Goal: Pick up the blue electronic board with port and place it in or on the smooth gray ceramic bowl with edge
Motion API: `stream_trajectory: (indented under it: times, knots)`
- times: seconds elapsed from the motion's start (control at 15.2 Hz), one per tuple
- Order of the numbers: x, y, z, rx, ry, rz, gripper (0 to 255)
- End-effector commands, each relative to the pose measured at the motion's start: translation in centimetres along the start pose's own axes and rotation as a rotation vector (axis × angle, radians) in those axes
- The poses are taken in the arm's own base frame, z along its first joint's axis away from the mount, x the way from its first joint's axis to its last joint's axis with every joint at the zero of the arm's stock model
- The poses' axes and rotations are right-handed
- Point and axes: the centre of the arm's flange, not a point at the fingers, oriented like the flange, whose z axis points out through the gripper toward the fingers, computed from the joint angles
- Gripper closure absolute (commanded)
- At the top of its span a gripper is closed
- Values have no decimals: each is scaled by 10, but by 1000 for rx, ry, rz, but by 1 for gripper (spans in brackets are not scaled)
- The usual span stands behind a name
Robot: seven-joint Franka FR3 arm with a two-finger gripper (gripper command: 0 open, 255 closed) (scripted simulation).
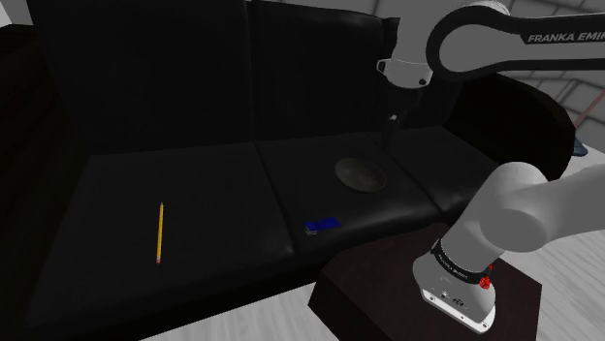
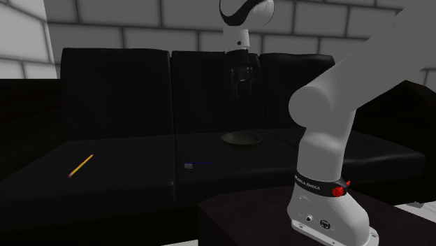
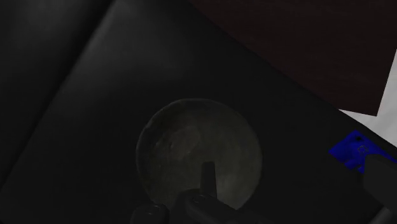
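while the blue board [image 1: 322, 224] lies near the front edge of the black sofa [image 1: 175, 184] seat, just beyond the stand [image 1: 388, 286], its long axis runs along that edge. farther back rests the shallow round grey bowl [image 1: 360, 174], smooth and dull. the gripper [image 2: 241, 89] hangs above the bowl, so the board is nearer, lower and toward the shoulder view's left from it. the gripper is open; it holds no board.

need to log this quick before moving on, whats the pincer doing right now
Pincer: open, holding nothing; the blue board lies on the black couch.
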Motion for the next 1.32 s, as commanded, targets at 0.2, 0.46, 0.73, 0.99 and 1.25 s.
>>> stream_trajectory:
  times: [0.2,0.46,0.73,0.99,1.25]
  knots:
    - [21,-43,38,10,51,-87,0]
    - [38,-78,69,17,89,-157,0]
    - [52,-115,99,25,128,-227,0]
    - [66,-153,128,32,166,-297,0]
    - [78,-192,157,39,205,-367,0]
